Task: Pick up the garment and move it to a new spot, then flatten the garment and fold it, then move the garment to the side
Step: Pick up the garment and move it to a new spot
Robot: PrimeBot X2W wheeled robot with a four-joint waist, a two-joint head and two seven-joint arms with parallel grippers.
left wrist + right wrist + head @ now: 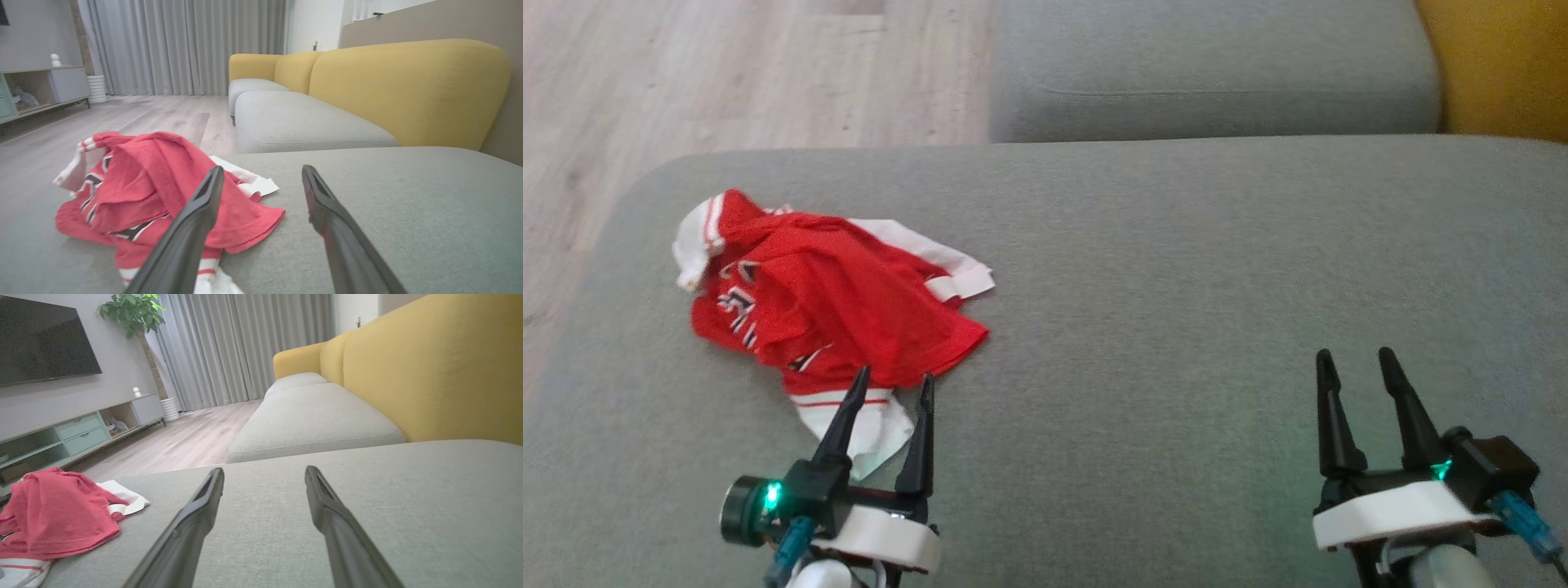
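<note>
The garment (825, 302) is a crumpled red jersey with white sleeves and trim, lying on the left part of the grey cushion (1176, 286). In the left wrist view the garment (155, 192) bunches up just ahead and to the left, and in the right wrist view the garment (53, 512) lies far to the left. My left gripper (892, 382) hovers open at the jersey's near edge, its fingertips over the white hem, nothing between them. Far to the right, my right gripper (1354, 359) stands open above bare cushion.
A second grey seat cushion (1209, 65) lies beyond, with a yellow backrest (1494, 65) at the far right. Wooden floor (686, 73) runs past the cushion's left and far edges. A TV cabinet (73, 428), plant and curtains stand across the room.
</note>
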